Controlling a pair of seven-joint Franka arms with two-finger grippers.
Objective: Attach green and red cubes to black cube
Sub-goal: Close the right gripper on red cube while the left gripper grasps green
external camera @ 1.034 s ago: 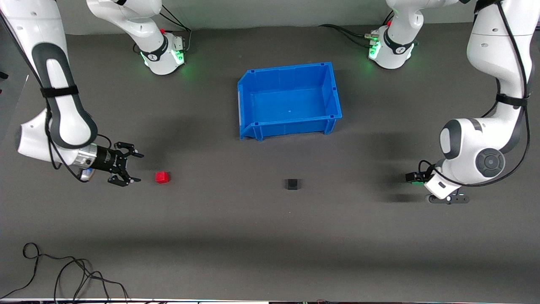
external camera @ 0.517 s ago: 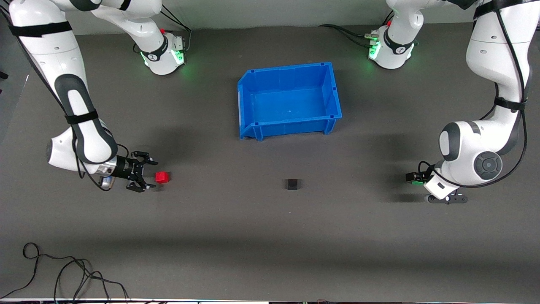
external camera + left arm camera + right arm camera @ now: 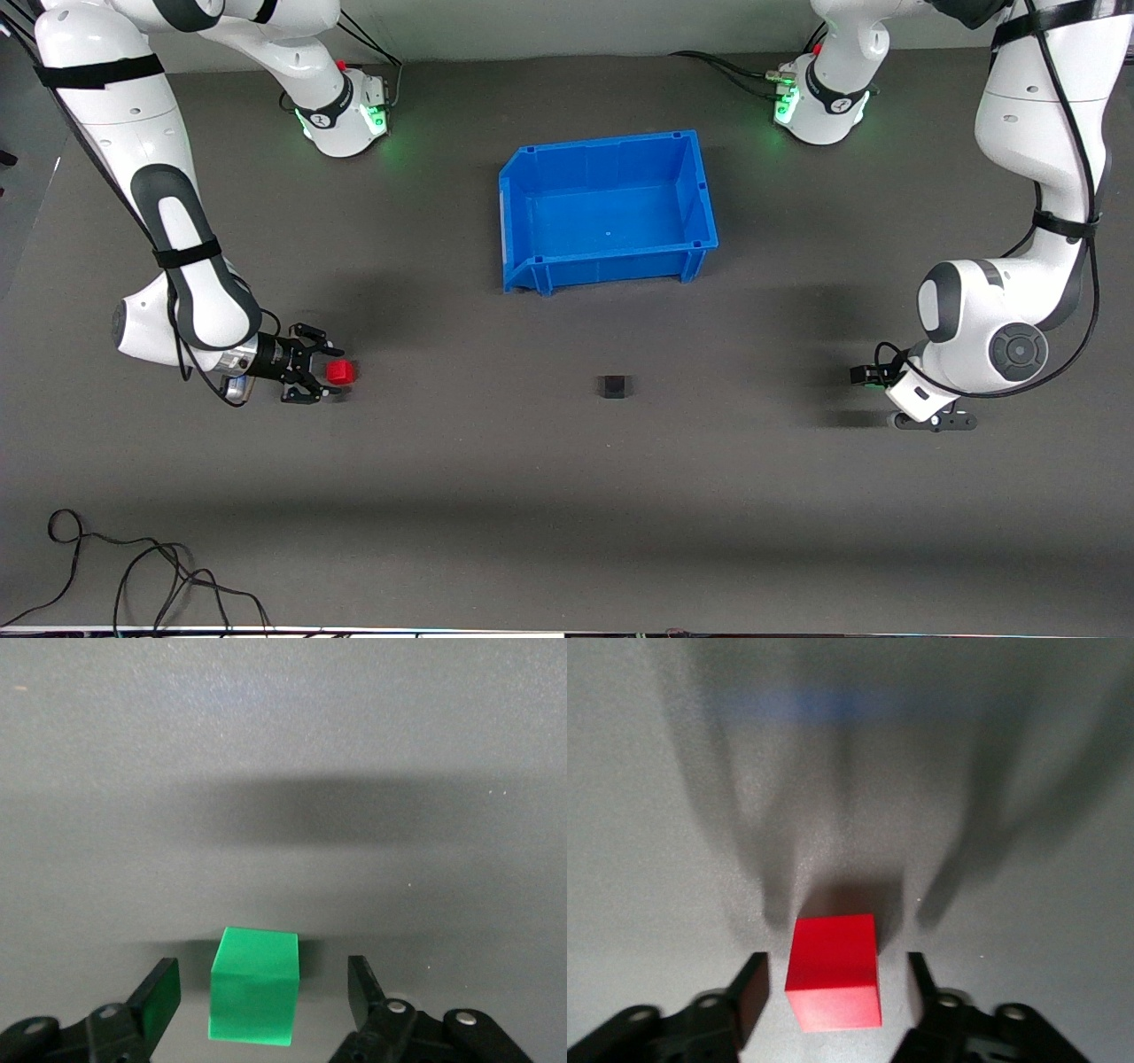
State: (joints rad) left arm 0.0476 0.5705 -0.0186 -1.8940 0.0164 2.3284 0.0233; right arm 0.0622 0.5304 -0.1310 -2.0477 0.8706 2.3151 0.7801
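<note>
The red cube (image 3: pixel 341 371) lies on the table toward the right arm's end. My right gripper (image 3: pixel 321 369) is low at it. In the right wrist view the red cube (image 3: pixel 833 983) sits between the open fingers of my right gripper (image 3: pixel 834 980), with a gap on each side. The green cube (image 3: pixel 254 986) lies between the open fingers of my left gripper (image 3: pixel 261 983), untouched. In the front view my left gripper (image 3: pixel 870 377) is low at the left arm's end, and its hand hides most of the green cube. The black cube (image 3: pixel 613 386) lies alone mid-table.
An empty blue bin (image 3: pixel 532 213) stands farther from the front camera than the black cube. A black cable (image 3: pixel 133 576) lies near the table's front edge at the right arm's end.
My right gripper has moved along the table to the red cube until its open fingers straddle it. The left arm has barely shifted.
</note>
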